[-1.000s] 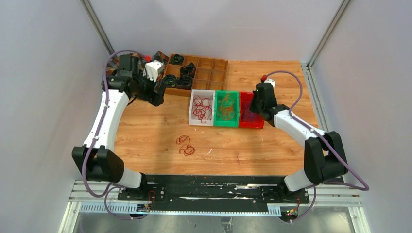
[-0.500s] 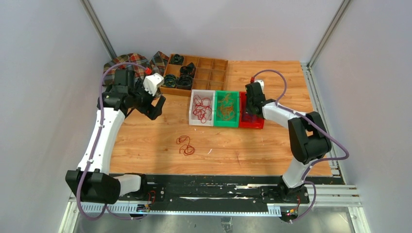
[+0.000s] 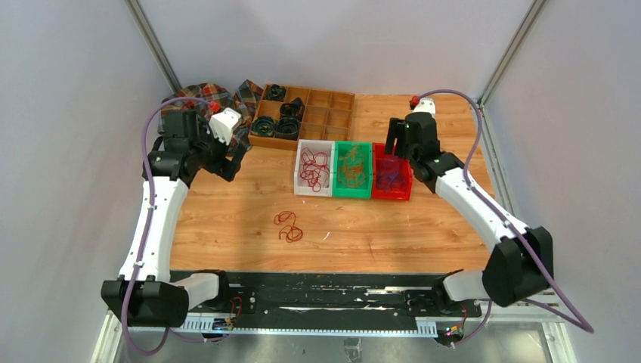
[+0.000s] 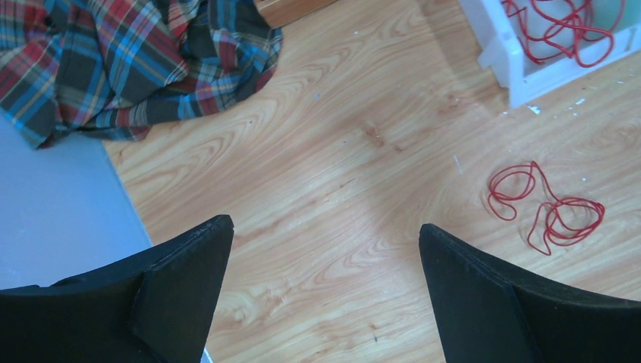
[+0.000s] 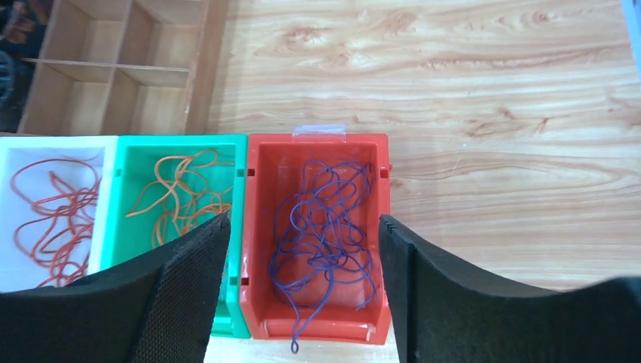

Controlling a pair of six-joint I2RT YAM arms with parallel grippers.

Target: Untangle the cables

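A loose tangle of red cable (image 3: 289, 226) (image 4: 546, 208) lies on the wooden table in front of three bins. More red cables (image 3: 314, 168) (image 5: 53, 219) fill the white bin (image 3: 297, 181). Orange cables (image 3: 352, 168) (image 5: 178, 193) sit in the green bin (image 3: 338, 190). Purple cables (image 3: 391, 172) (image 5: 325, 227) lie in the red bin (image 3: 407, 181), one end hanging over its near rim. My right gripper (image 3: 394, 142) (image 5: 304, 219) hovers open above the red bin, holding nothing. Far left, my left gripper (image 3: 236, 160) (image 4: 325, 227) hangs wide open and empty over bare wood.
A wooden compartment tray (image 3: 325, 106) holding black coiled rings (image 3: 283, 121) stands behind the bins. A plaid cloth (image 3: 200, 94) (image 4: 128, 60) is bunched at the back left corner. The table's left edge (image 4: 121, 197) runs close beside my left gripper.
My right gripper has opened and risen back from the red bin, leaving the purple cables inside. The left arm has drawn back a little to the left.
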